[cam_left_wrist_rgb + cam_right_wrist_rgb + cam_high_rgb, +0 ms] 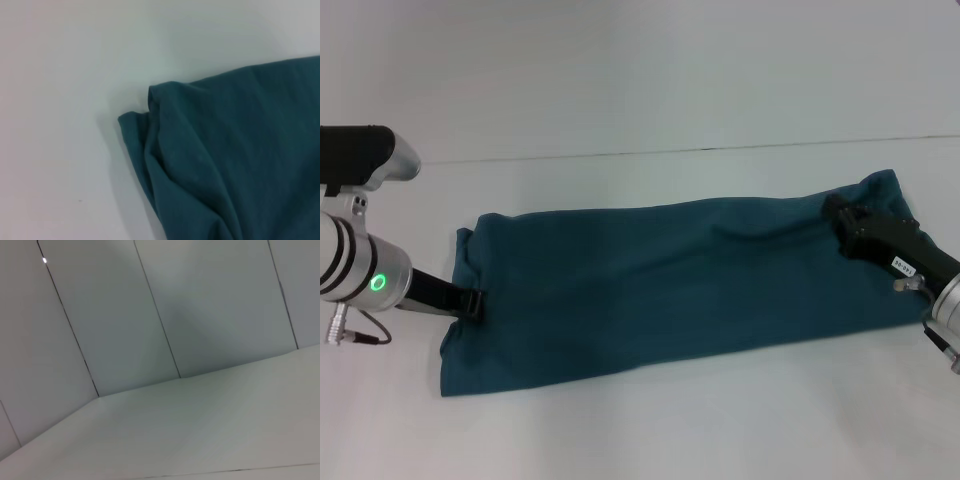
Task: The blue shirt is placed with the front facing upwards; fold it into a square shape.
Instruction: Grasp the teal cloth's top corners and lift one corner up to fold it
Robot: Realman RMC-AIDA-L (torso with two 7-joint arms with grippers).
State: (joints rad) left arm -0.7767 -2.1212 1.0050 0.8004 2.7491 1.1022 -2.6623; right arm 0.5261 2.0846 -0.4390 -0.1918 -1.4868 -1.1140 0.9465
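Cloth of the blue shirt [670, 285] lies on the white table [650, 90] as a long band from the robot's left to its right, already folded lengthwise, with no lettering or sleeves showing. The left gripper [472, 303] sits at the left short edge of the band, low on the table, and appears to be still closing on the fabric edge, though the fingertips are small in the head view and I cannot be fully sure. In the left wrist view the corner of the shirt [150, 117] is bunched in a few soft layers. The right gripper [842, 218] is at the cloth near the right end; how its fingers stand I cannot tell. The right wrist view shows only the table and the panelled wall [125, 315]. In my judgement the next step is to fold the band across to make a square. The risk is that a gripper holds only the top layer, so the lower layers stay behind or slide, and the bunched left corner makes a crooked edge.
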